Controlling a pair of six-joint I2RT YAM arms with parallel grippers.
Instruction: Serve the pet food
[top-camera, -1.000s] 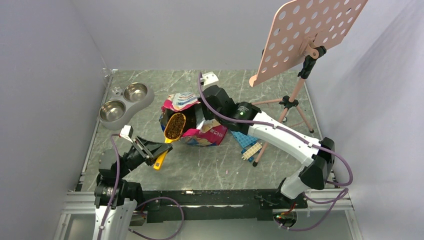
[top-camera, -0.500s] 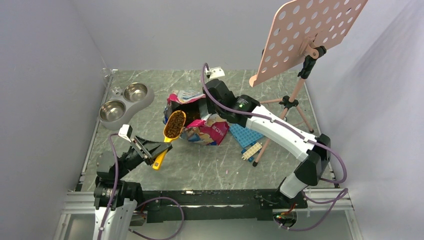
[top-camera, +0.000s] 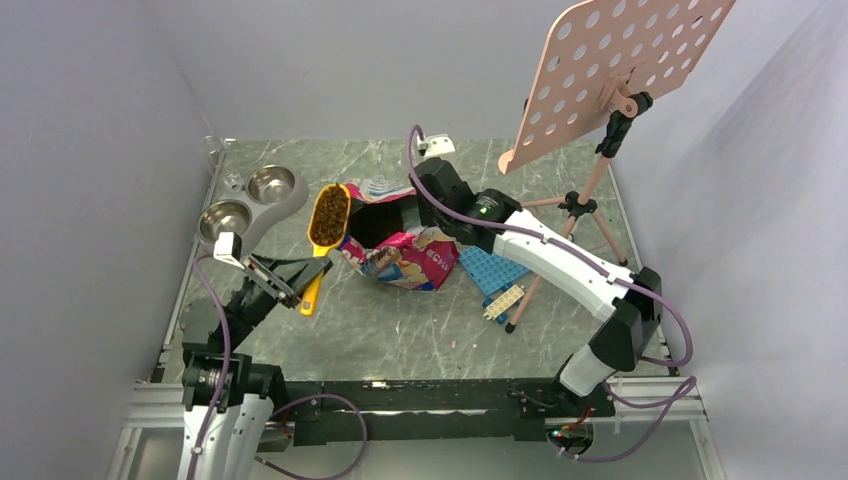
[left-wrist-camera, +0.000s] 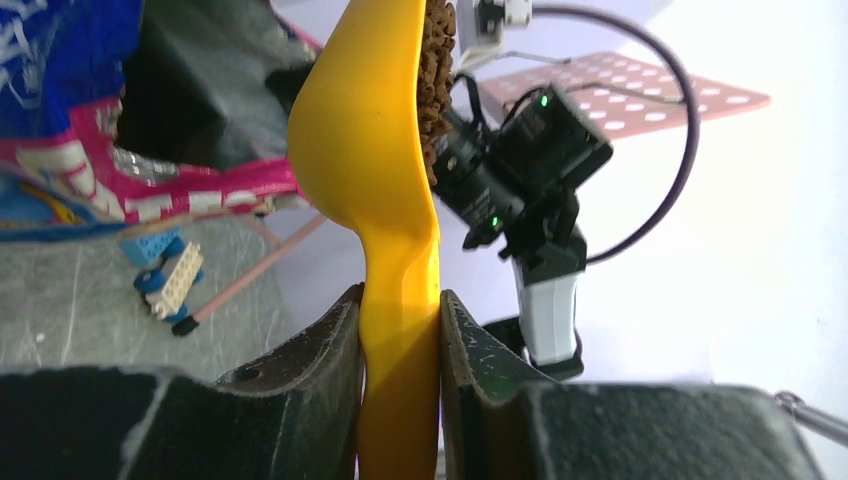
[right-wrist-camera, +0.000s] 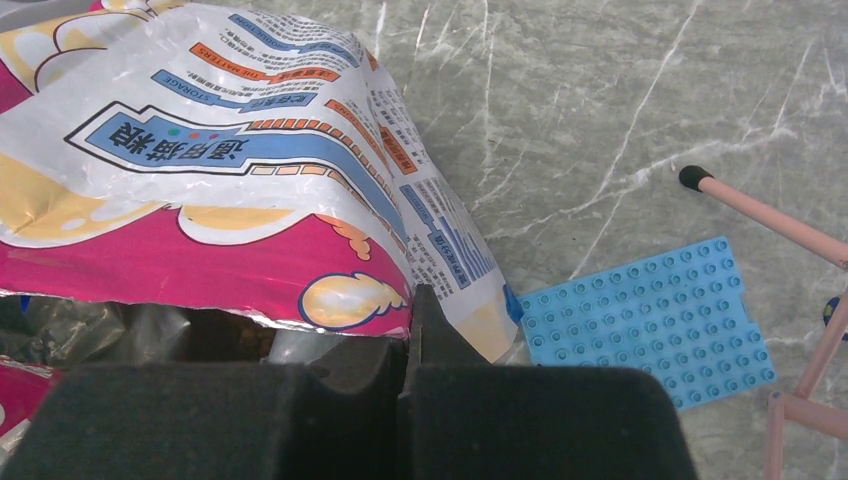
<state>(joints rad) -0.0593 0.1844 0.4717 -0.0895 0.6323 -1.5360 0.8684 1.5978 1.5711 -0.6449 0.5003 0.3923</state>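
Left pincer (left-wrist-camera: 400, 315) clamps the yellow scoop (left-wrist-camera: 365, 130) by its handle; scoop, heaped with pet food (top-camera: 328, 217), hangs left of the pouch (right-wrist-camera: 200, 160). Right pincer (right-wrist-camera: 408, 335), fully closed, pinches the pouch rim.

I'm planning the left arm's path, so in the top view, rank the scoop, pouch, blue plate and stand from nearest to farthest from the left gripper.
1. Scoop, held in the left gripper.
2. Pouch, just to its right.
3. Blue plate, farther right.
4. Stand, far right, at the back.
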